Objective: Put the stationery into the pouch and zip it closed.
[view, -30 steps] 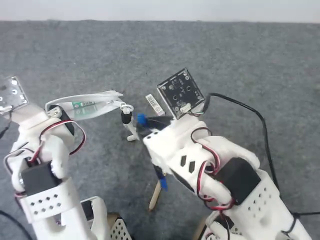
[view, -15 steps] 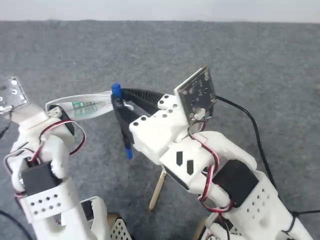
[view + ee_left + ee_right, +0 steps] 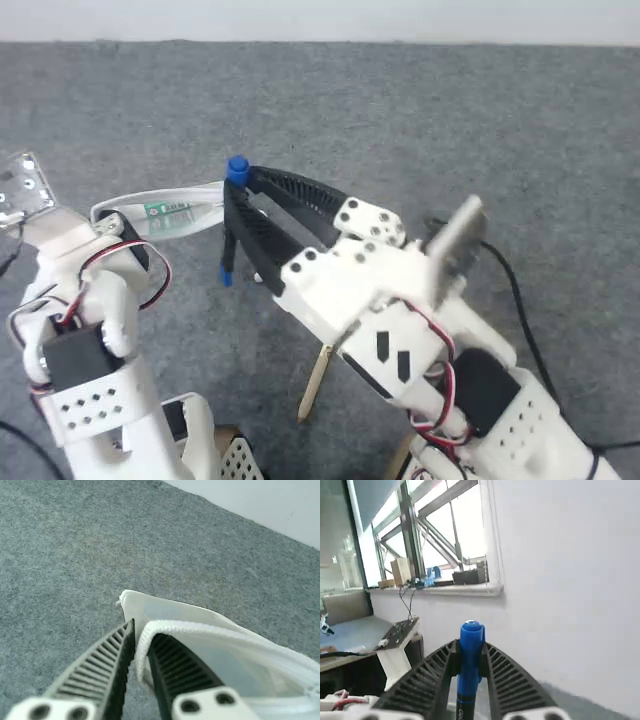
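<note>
The right gripper (image 3: 238, 186) is closed on a black pen with a blue cap and blue tip (image 3: 228, 258). It holds the pen nearly upright, cap uppermost, above the grey carpeted worktop (image 3: 450, 120) and just beside the end of the translucent white zip pouch (image 3: 170, 212). The left gripper (image 3: 136, 630) is clamped on the pouch's white zipper edge. A flat wooden stick (image 3: 316, 383) lies on the worktop near the right arm.

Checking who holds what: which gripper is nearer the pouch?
Left. The left gripper is clamped on the pouch rim; the right gripper holds a pen close beside the pouch.
</note>
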